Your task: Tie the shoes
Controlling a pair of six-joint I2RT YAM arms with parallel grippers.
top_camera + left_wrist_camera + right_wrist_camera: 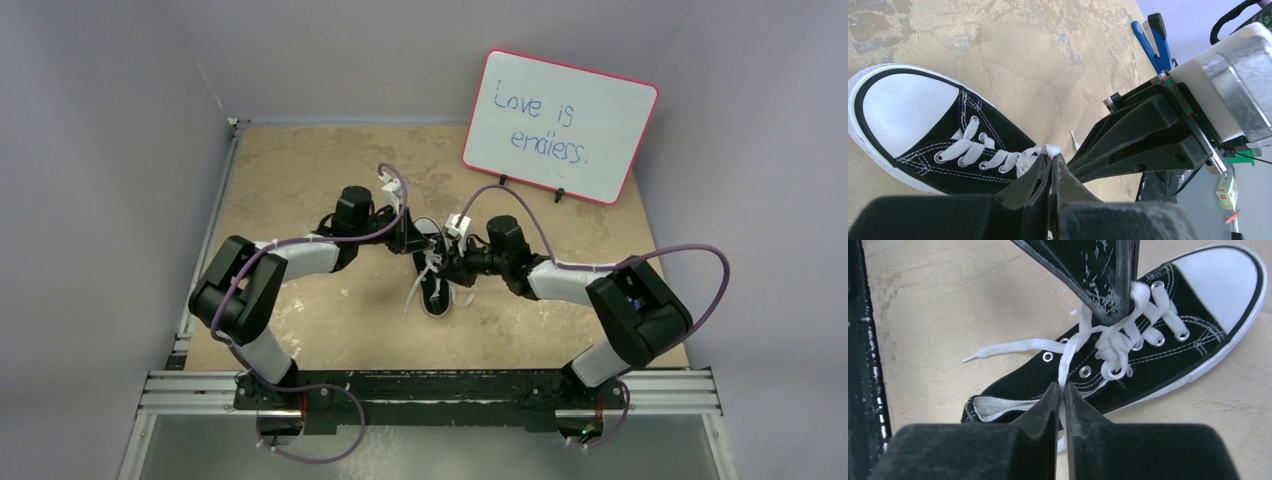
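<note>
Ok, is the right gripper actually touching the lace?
Touching. In the right wrist view the right gripper has its jaws closed on a white lace strand that runs down between them from the sneaker.

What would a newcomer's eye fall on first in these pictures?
The black sneaker in the middle of the tan table draws the eye first. The left gripper and right gripper meet over it, each shut on its white laces. At the back right leans a whiteboard reading "Love is endless."
</note>
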